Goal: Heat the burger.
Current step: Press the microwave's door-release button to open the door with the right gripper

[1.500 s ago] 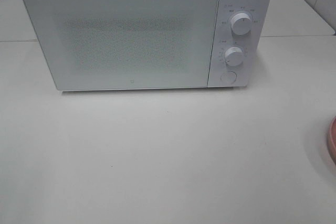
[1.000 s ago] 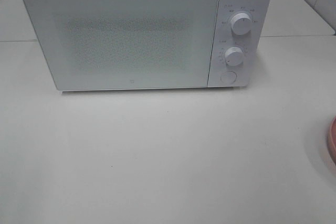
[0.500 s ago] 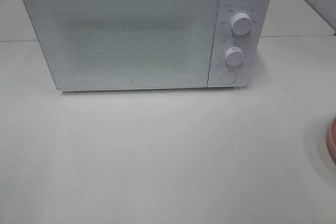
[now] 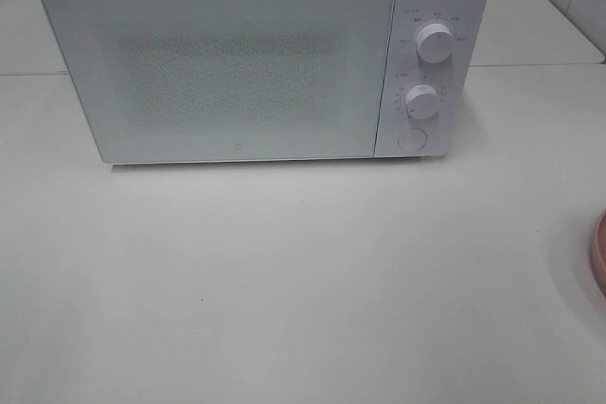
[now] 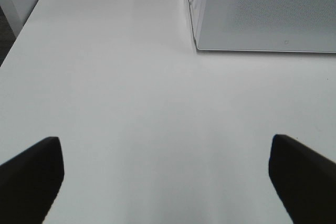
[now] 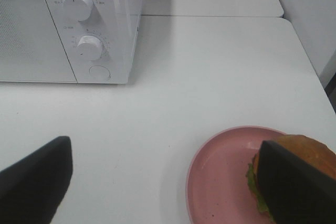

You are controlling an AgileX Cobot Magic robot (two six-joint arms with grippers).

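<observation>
From up high I see the microwave (image 4: 237,63) with its door shut and just the rim of the pink plate (image 4: 599,254) at the right, so food brought over now would bump the door. The left wrist view shows my left gripper (image 5: 164,145) with fingers wide apart, holding nothing. The right wrist view shows my right gripper (image 6: 164,142) spread apart too, and the burger (image 6: 307,153) sits on the plate, partly behind one finger, so a bad pinch could squash it.
</observation>
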